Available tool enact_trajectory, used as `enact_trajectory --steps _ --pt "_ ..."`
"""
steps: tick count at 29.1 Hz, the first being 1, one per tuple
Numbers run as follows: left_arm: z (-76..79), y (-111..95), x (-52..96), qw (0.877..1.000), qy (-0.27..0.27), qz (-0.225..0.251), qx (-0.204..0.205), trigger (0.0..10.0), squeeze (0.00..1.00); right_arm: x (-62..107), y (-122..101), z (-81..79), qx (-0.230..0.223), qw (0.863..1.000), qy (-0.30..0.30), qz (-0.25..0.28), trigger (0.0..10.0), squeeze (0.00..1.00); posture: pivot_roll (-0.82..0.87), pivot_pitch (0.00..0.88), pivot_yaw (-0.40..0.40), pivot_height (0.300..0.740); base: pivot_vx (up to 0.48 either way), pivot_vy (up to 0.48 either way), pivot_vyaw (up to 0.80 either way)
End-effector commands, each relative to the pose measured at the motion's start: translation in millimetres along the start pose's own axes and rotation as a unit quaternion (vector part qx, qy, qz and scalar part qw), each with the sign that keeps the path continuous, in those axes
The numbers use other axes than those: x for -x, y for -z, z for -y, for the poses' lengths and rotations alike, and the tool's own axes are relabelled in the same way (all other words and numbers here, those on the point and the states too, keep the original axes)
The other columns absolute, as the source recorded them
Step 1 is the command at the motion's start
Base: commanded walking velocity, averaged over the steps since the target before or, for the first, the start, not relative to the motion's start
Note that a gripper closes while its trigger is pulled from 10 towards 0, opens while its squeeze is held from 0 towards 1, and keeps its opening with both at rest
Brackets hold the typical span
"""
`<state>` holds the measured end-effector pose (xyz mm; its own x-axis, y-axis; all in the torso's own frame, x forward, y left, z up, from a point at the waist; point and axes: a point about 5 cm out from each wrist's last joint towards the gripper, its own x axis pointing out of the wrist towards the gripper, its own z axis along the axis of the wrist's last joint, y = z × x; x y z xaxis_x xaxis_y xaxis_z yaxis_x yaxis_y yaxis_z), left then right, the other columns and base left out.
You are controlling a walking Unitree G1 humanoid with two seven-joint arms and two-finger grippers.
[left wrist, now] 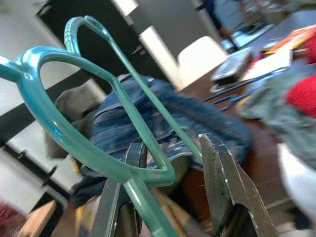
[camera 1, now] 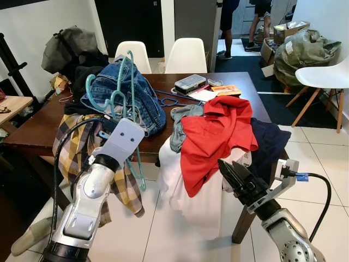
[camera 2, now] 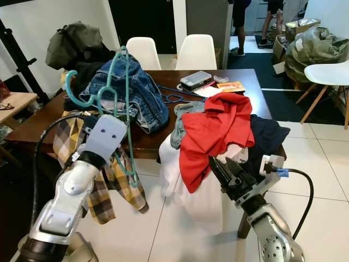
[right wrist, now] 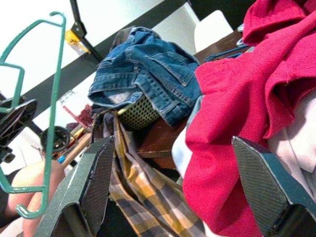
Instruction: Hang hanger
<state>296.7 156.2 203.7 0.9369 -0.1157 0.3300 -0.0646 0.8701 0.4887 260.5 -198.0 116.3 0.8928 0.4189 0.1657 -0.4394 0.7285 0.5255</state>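
While the left gripper [left wrist: 173, 177] is raised over the near left edge of the table [camera 1: 32, 136], its fingers [left wrist: 224, 182] straddle the neck of a teal hanger [camera 1: 121, 98], one on each side of the stem; whether they press it cannot be told. Its hook curls up and to the left above the wrist, and one long bar runs down past the arm, below the table edge. Behind the hanger, blue jeans [camera 1: 136, 93] are heaped on the left part of the tabletop, over a green mesh basket [right wrist: 138, 112]. A yellow plaid shirt [camera 1: 76, 147] spills over the near left edge. At the near right edge a red shirt [camera 1: 218, 136] lies on top of a white cloth [camera 1: 196, 202] that hangs toward the floor, with a grey cloth [camera 1: 180, 125] at its left and a dark garment [camera 1: 270, 144] at the right corner. The right gripper [camera 1: 235, 177] hovers low, just in front of that edge, fingers spread wide and holding nothing, aimed at the red shirt. Toward the far edge lie a clear box [camera 1: 190, 83], an orange packet [camera 1: 226, 90] and blue hangers [camera 1: 174, 100]. Two white chairs [camera 1: 185, 54] stand beyond the far edge, a third [camera 1: 327, 79] off to the right beside a green bag [camera 1: 305, 49]. A person's legs [camera 1: 226, 33] show in the doorway behind.
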Motion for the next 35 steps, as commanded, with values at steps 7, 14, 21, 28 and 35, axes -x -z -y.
enact_trajectory --steps 7,14,21,28,35 --pt "9.2 5 10.6 1.000 0.006 -0.021 0.011 10.0 0.00 -2.4 -2 -6.7 0.006 1.000 -0.022 0.005 10.0 0.00 -0.07 0.000 0.033 0.740 0.000 0.000 0.70" --pt "21.7 4 14.0 0.999 0.023 -0.024 0.018 10.0 0.00 -1.9 -2 -8.1 0.006 1.000 -0.027 0.008 10.0 0.00 -0.07 0.000 0.035 0.740 0.000 0.000 0.71" --pt "28.6 3 18.2 0.999 0.042 -0.023 0.024 10.0 0.00 -0.9 -2 -8.0 0.001 0.999 -0.030 0.012 10.0 0.00 -0.07 0.000 0.037 0.740 0.000 0.000 0.71" --pt "30.4 0 18.9 0.998 0.046 -0.020 0.028 10.0 0.00 -0.6 -2 -9.2 -0.002 0.999 -0.037 0.013 10.0 0.00 -0.07 0.000 0.036 0.740 0.000 0.000 0.71" --pt "17.5 8 19.5 0.997 0.020 -0.043 0.053 10.0 0.00 -2.6 -7 -7.8 0.007 0.999 -0.023 0.021 10.0 0.00 -0.06 0.000 0.030 0.740 0.041 0.000 0.20"
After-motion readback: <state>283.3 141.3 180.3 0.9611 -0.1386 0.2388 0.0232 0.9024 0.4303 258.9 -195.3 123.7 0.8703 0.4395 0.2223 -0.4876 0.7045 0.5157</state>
